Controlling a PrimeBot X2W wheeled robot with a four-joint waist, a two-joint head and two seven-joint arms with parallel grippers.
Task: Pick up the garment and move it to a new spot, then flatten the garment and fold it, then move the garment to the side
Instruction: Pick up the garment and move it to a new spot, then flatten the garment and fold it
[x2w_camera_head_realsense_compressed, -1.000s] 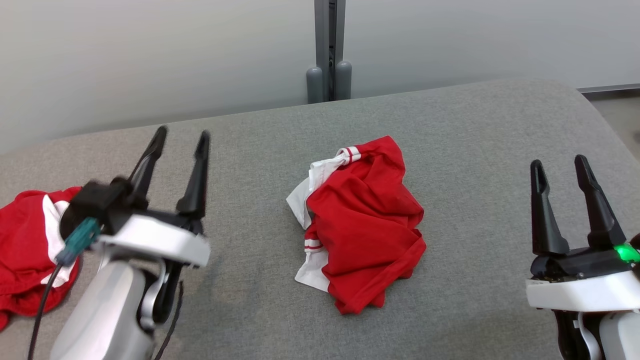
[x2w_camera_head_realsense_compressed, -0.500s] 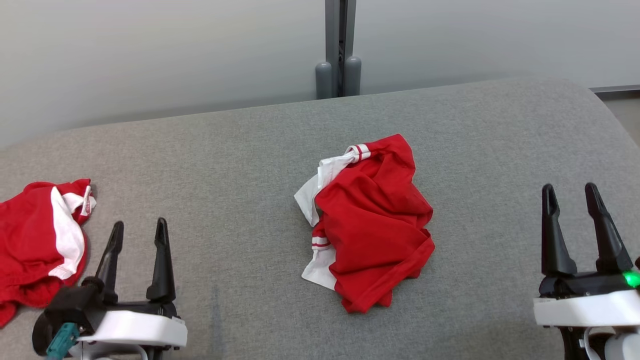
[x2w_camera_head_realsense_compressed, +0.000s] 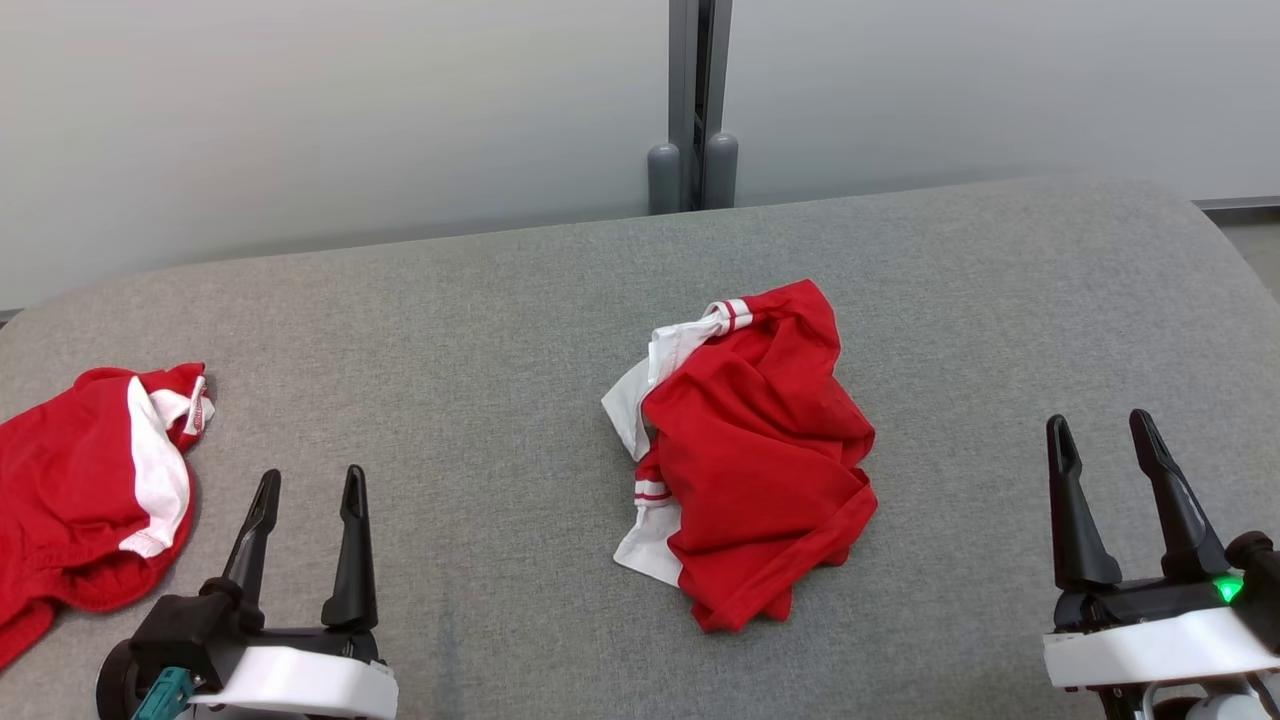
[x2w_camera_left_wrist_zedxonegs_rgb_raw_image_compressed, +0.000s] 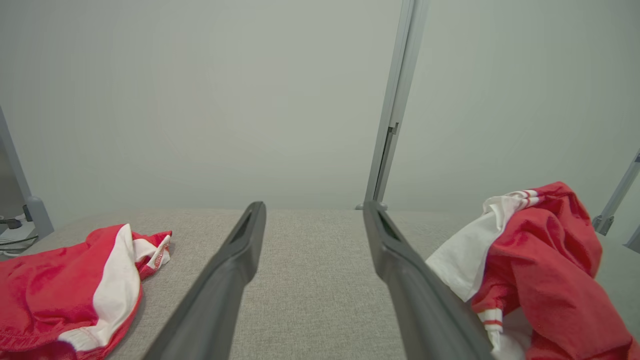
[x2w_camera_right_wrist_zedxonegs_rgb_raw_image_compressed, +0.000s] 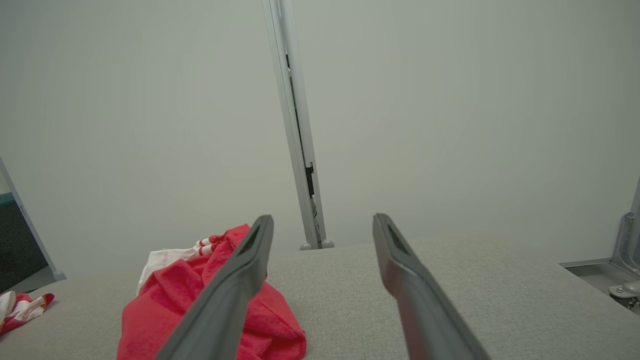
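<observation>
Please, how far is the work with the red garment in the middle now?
Done: nothing visibly; the middle garment lies crumpled on the grey surface, neither flattened nor folded. In hand: nothing; the left gripper and right gripper stand open and empty, apart from it. Left: flattening, folding, moving it aside. Whether it was already relocated, I cannot tell.

garment (x2w_camera_head_realsense_compressed: 745, 455) | look: red fabric, white panels, red-striped white cuffs | state: lying crumpled in a loose heap — folds bunching over each other | pose: white panel showing along its 9 o'clock edge, striped cuff sitting at 12 o'clock, red hem trailing toward 6 o'clock | place: resting mid-surface on grey padding (x2w_camera_head_realsense_compressed: 500, 330)
</observation>
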